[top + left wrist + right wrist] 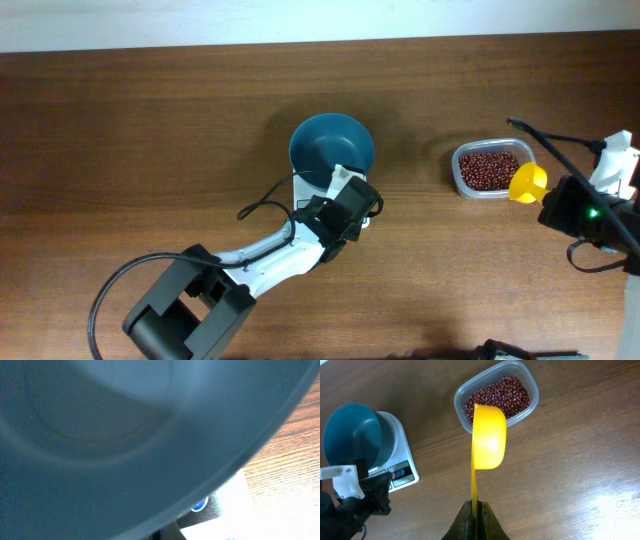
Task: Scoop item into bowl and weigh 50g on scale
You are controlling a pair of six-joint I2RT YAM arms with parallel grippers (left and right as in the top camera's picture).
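The teal-blue bowl (330, 145) stands on the white scale (300, 184), whose blue button shows in the left wrist view (199, 505). The bowl (125, 435) fills that view and looks empty. My left gripper (345, 200) is at the bowl's near rim, over the scale's display; the bowl hides its jaws. My right gripper (476, 507) is shut on the handle of a yellow scoop (489, 435). It holds the scoop, which looks empty, over the near edge of the clear tub (532, 390) of red-brown beans (497, 397). Bowl (352, 430) and scale (400, 472) lie to its left.
The clear tub (458, 180) with the beans (488, 168) sits right of the bowl on the wooden table. The left arm's base and cable lie at the front left (190, 300). The right arm (600, 215) is at the right edge.
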